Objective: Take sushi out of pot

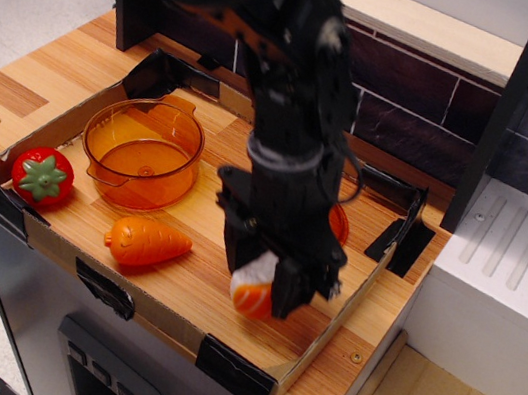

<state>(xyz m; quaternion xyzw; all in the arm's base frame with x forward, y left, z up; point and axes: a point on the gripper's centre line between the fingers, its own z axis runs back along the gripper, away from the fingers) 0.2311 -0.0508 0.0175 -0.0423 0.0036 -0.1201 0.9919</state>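
Note:
The sushi [253,294], glossy orange with pale stripes and a white side, is held in my gripper [263,294] low over the wooden tray floor near the front right. The gripper is shut on it. The see-through orange pot [142,153] stands at the tray's left, with nothing visible inside it. My black arm [289,110] reaches down from the top and hides most of the middle of the tray.
An orange carrot [146,242] lies in front of the pot. A red strawberry [43,175] sits at the front left corner. The orange lid [339,222] is mostly hidden behind the arm. A low cardboard wall [335,321] rims the tray.

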